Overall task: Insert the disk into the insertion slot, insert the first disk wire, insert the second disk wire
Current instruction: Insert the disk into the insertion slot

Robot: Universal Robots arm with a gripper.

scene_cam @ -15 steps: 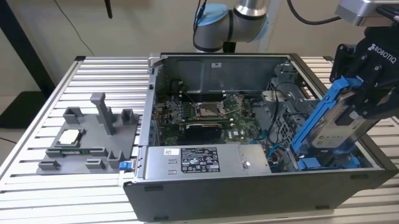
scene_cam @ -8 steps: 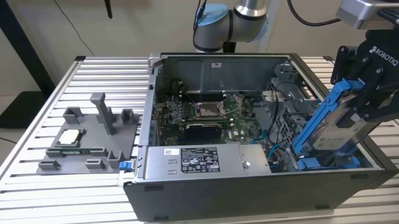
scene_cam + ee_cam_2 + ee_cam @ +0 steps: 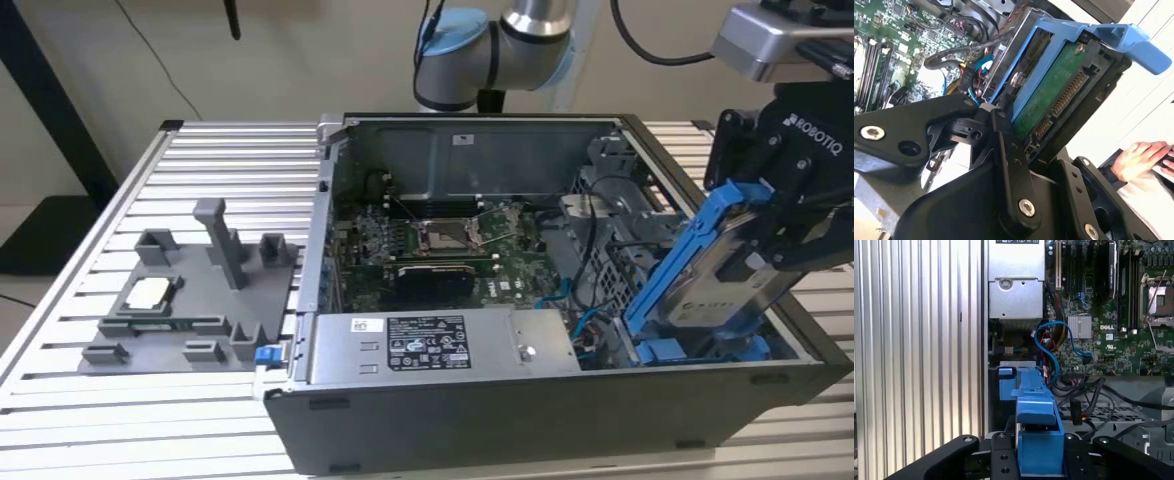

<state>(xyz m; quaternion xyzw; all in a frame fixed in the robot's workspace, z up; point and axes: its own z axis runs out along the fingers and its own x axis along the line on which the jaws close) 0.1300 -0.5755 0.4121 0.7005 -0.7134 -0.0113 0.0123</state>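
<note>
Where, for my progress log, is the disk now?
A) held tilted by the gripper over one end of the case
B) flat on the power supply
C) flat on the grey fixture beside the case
A: in the exterior view the disk stands tilted in the gripper, above the case's end at that view's right.

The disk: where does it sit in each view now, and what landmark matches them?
Exterior view: the disk stands tilted at the exterior view's right, held by the gripper.
Second wrist view: the disk shows its green circuit-board underside.
First wrist view: the disk is edge-on, clamped in the gripper.
Shared landmark: the green motherboard.
</note>
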